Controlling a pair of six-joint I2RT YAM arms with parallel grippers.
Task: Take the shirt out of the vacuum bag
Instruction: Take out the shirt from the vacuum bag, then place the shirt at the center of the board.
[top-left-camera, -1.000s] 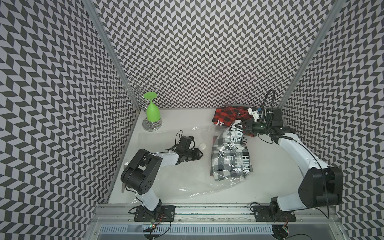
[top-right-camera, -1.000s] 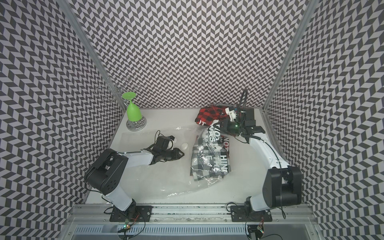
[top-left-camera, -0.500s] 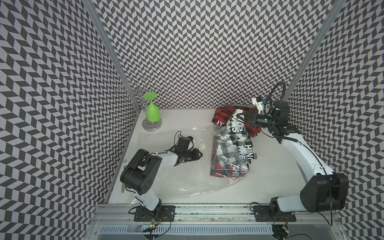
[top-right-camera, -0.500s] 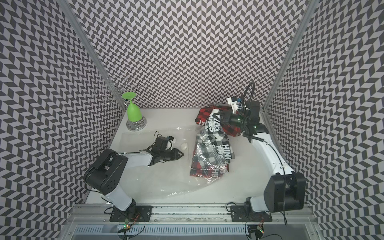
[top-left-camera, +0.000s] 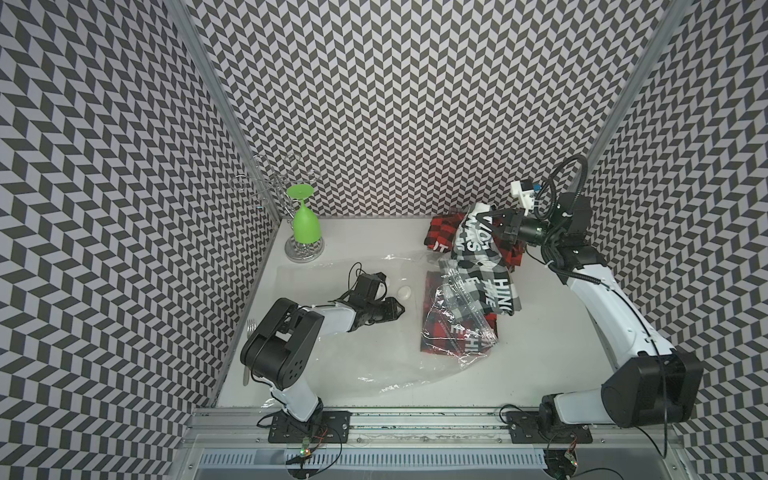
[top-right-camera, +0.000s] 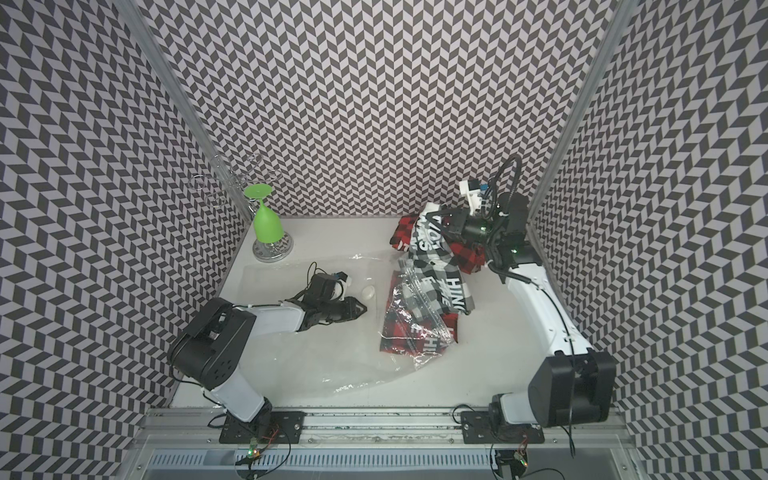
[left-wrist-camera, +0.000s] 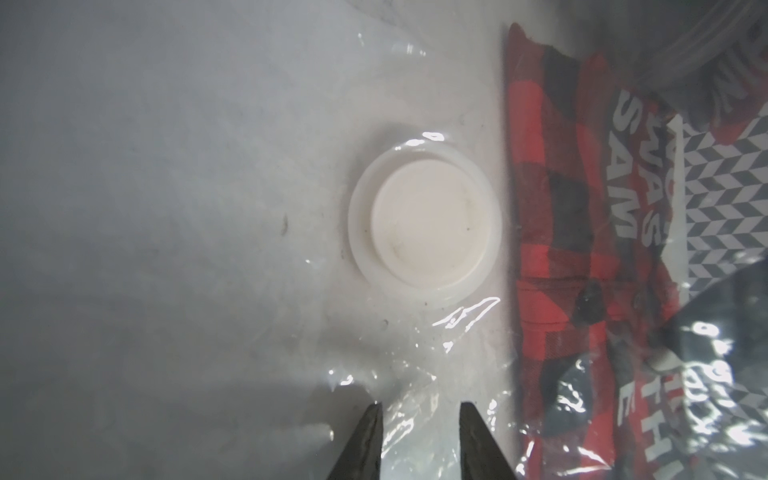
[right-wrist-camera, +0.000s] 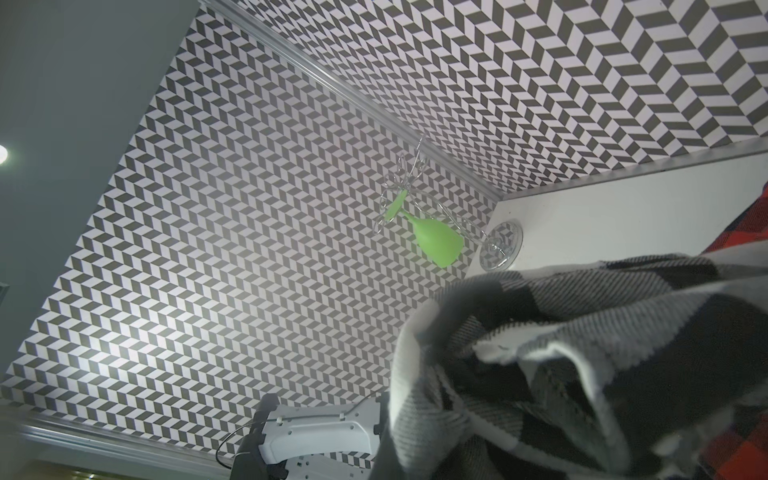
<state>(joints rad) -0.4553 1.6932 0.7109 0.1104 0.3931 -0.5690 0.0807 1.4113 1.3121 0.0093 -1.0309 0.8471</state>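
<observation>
Midway through the pull-out: the right gripper (top-left-camera: 494, 220) is clamped on the plaid shirt (top-left-camera: 484, 272) and holds its top end raised near the table's far right corner. The rest of the garment trails down into the vacuum bag (top-left-camera: 353, 357). In both top views the bag lies flat across the middle of the white table (top-left-camera: 540, 332), and its crumpled open end is wrapped over the shirt's lower part. The right wrist view shows cloth across its lower right, with the wall and goblet beyond, the claw itself hidden. The left gripper (left-wrist-camera: 419, 409) rests low on the film just beside the round white valve (left-wrist-camera: 424, 226). Its fingers stand parted with wrinkled plastic between them, and it appears to be pinning the bag rather than pinching it. By the look of things the extraction is about half done. The next move calls for the right arm to carry the cloth higher and away from the bag's mouth while the left arm weighs the plastic down, so that the film does not ride up with the fabric. The count: two arms, one bag, one valve, and one green goblet (top-left-camera: 306, 224) hanging upside down on one wire rack (top-left-camera: 270, 187). The cloth is red-and-black plaid and grey-and-white plaid, both with white lettering. Whether that is a single shirt or two cannot be told.
</observation>
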